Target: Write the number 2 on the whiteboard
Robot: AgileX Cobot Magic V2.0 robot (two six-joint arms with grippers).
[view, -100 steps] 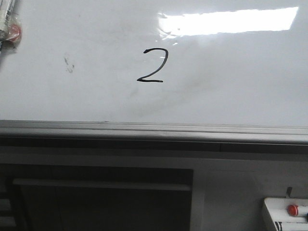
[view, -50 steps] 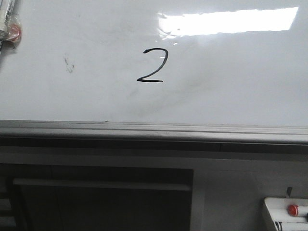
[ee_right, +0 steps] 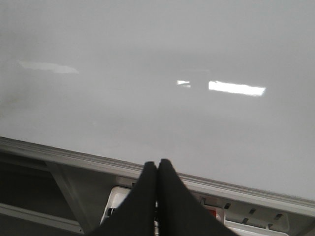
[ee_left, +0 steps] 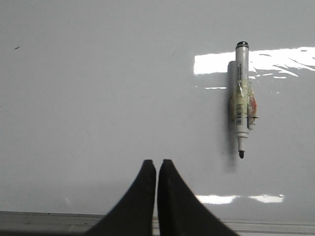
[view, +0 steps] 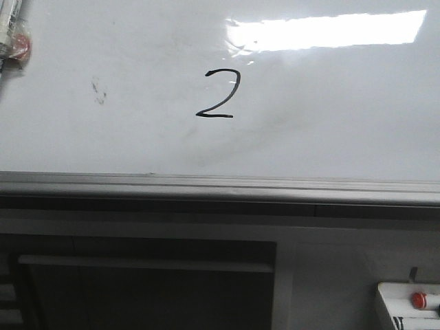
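A black handwritten number 2 (view: 218, 93) stands near the middle of the glossy whiteboard (view: 330, 124), left of the bright light reflection. Neither gripper shows in the front view. In the left wrist view my left gripper (ee_left: 156, 162) is shut and empty, near the board's bottom rail. An uncapped white marker (ee_left: 241, 105) with yellowish tape lies on the board beyond it, tip towards the rail. It also shows at the front view's far left edge (view: 12, 27). In the right wrist view my right gripper (ee_right: 157, 162) is shut and empty over the rail.
A grey metal rail (view: 220, 185) runs along the board's near edge, with a dark frame below. A small white tray of markers, one with a red end (view: 412, 306), sits at the lower right and shows under my right gripper (ee_right: 123, 196). Faint smudge specks (view: 98, 91) lie left of the digit.
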